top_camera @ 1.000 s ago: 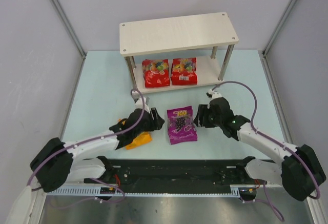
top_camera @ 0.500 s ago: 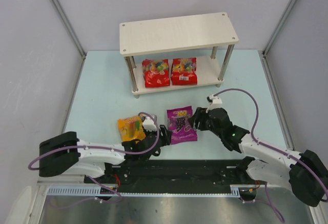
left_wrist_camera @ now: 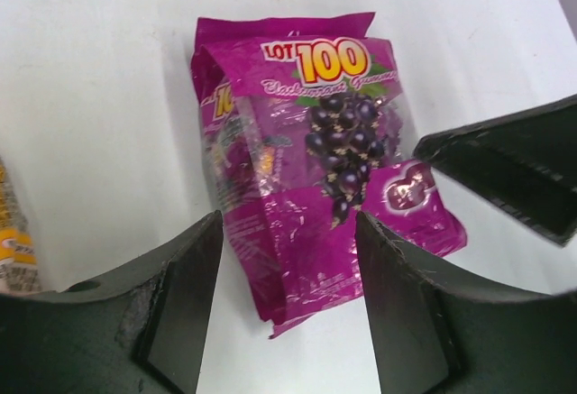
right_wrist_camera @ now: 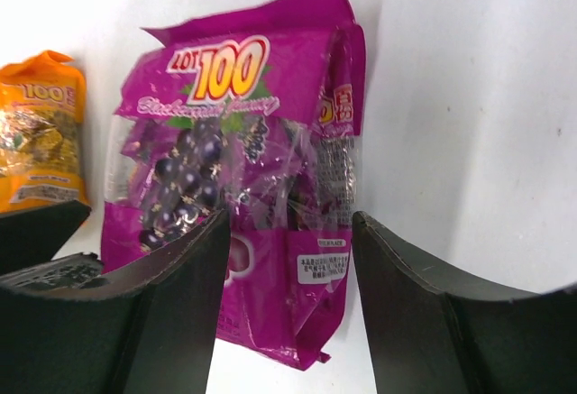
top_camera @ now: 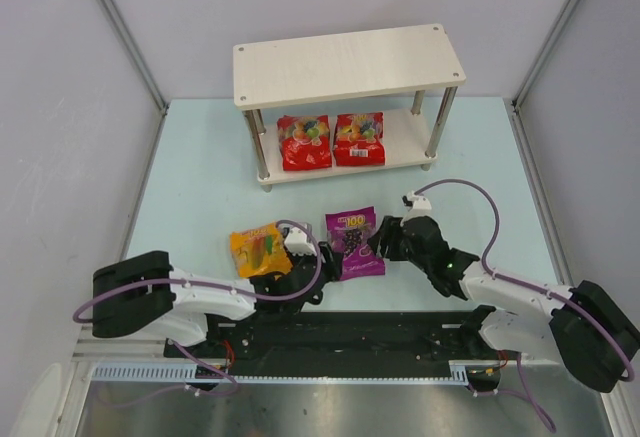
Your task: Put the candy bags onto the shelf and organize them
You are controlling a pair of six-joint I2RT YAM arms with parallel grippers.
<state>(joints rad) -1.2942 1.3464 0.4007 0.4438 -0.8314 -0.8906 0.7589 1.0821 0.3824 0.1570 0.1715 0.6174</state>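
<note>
purple bag (top_camera: pixel 354 247) by the desk's near edge, left gripper (left_wrist_camera: pixel 287 227) and right gripper (right_wrist_camera: pixel 290 224) flanking it, jaws apart on both, contact kinda hard to tell

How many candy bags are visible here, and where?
4. The left red bag and the right red bag sit side by side on the lower board of the shelf; the orange bag and the purple bag lie on the table. The top board could hide more.

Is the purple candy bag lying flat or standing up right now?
Flat. The purple bag lies label-up on the table between left gripper and right gripper, both open.
</note>
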